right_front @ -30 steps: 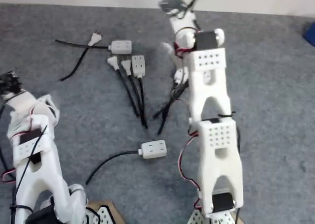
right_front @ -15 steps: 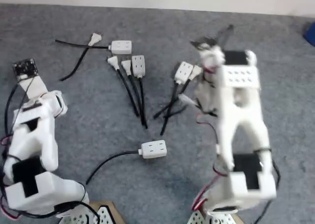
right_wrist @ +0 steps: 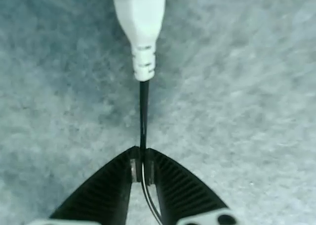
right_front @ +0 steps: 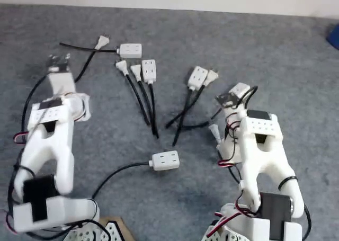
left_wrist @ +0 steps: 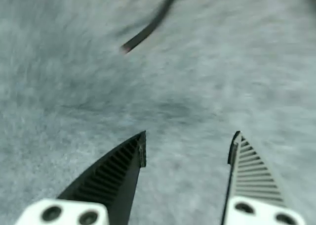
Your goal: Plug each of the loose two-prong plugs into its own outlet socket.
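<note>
The right gripper point(right_wrist: 142, 155) is clamped on a thin black cord point(right_wrist: 143, 111) just behind a white moulded plug point(right_wrist: 140, 17) on the grey carpeted bench point(right_wrist: 247, 86), the left gripper point(left_wrist: 190, 136) hangs with jaws apart above the bench near a loose black cord end point(left_wrist: 148, 29), and a white rectangular outlet socket block point(right_front: 164, 160) lies between the arms.

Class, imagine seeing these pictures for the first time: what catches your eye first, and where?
The right gripper, shut on a black cord just behind a white plug. Then the left gripper, open above grey carpet. Between the left arm and right arm, one socket block lies alone.
</note>
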